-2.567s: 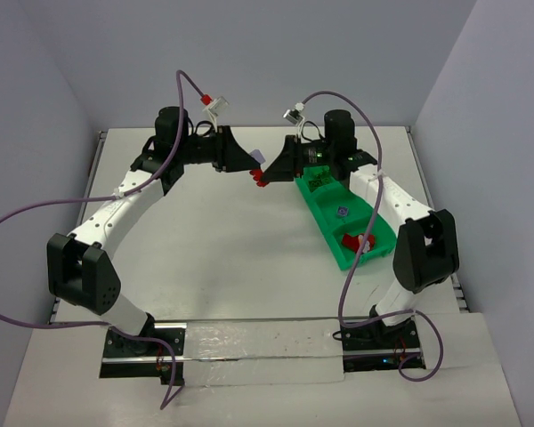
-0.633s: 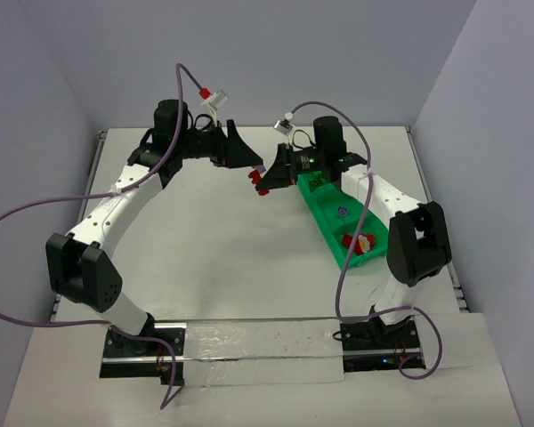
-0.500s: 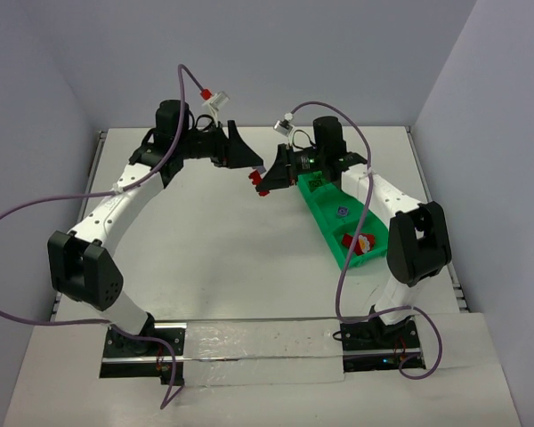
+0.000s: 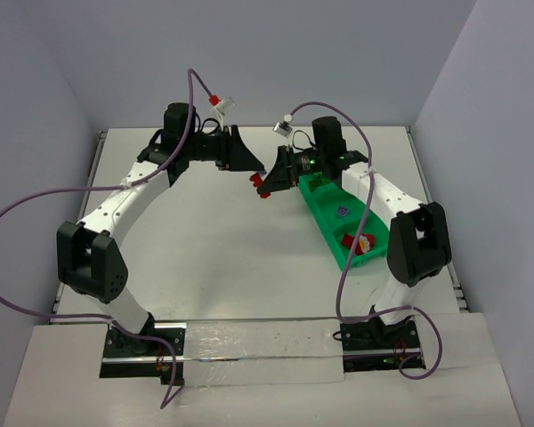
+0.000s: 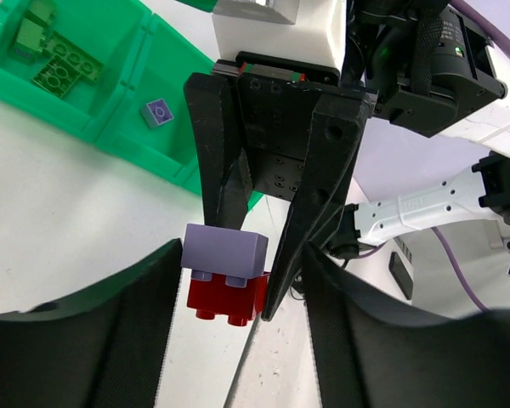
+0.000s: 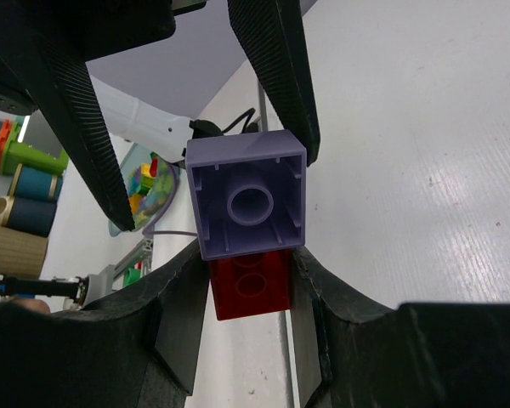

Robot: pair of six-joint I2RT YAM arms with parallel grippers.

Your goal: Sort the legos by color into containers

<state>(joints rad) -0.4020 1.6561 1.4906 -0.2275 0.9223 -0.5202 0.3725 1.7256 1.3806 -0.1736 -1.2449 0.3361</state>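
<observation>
Left elbow (image 4: 93,258) has swung inward, left end effector (image 5: 242,255) spread wide astride the purple brick (image 6: 276,174), right end effector (image 6: 248,255) clamped on the red brick (image 6: 253,293) joined to it.

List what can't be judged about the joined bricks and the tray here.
- Top view: the bricks are too small to tell who grips which.
- Right wrist view: the purple brick covers most of the red brick. Whether the left gripper pinches the purple one is unclear.
- Left wrist view: the tray is cut off by the top edge.
</observation>
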